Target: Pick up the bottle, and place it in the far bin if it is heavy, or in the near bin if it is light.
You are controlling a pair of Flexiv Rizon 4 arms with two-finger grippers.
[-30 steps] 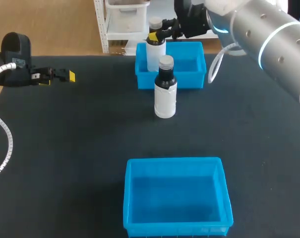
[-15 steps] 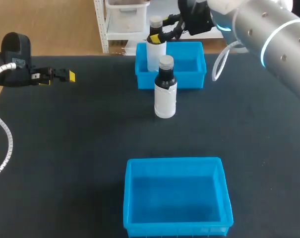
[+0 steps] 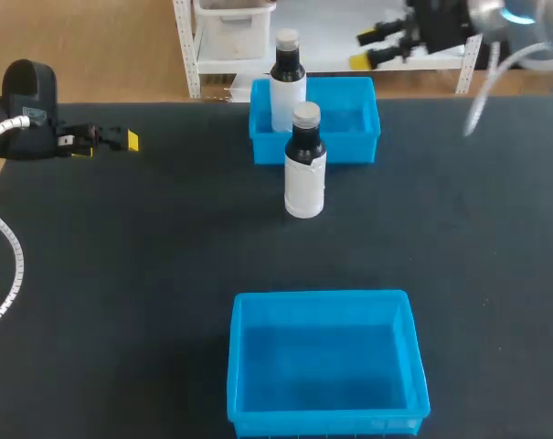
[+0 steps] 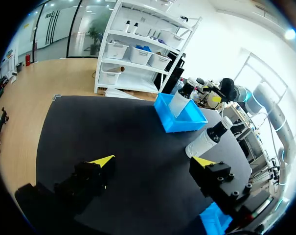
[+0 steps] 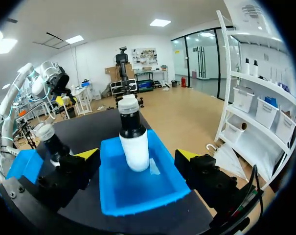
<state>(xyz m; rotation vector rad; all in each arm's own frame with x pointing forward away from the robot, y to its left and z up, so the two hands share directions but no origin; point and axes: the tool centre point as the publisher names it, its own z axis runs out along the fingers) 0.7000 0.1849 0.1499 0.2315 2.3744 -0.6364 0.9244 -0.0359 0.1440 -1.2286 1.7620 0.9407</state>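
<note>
Near bin (image 3: 326,361), blue and rectangular, sits at the middle of the near edge of the black tabletop (image 3: 148,274), its long walls parallel to that edge. A broad band of tabletop separates it from the free bottle (image 3: 304,165), which stands upright on the surface, white-bodied with a dark neck and pale cap, just in front of the near wall of the far bin (image 3: 349,123); whether it touches that wall cannot be told. The far bin lies against the middle of the far edge. A second bottle (image 3: 286,82) of the same kind stands upright inside it, at its left end. Wide stretches of tabletop run from both bins to the left and right edges. The left gripper (image 3: 121,140) hangs near the far left corner, well apart from both bottles, fingers spread and holding nothing. The right gripper (image 3: 372,50) is beyond the far edge, behind the far bin's right end, fingers likewise released, gripping nothing.
</note>
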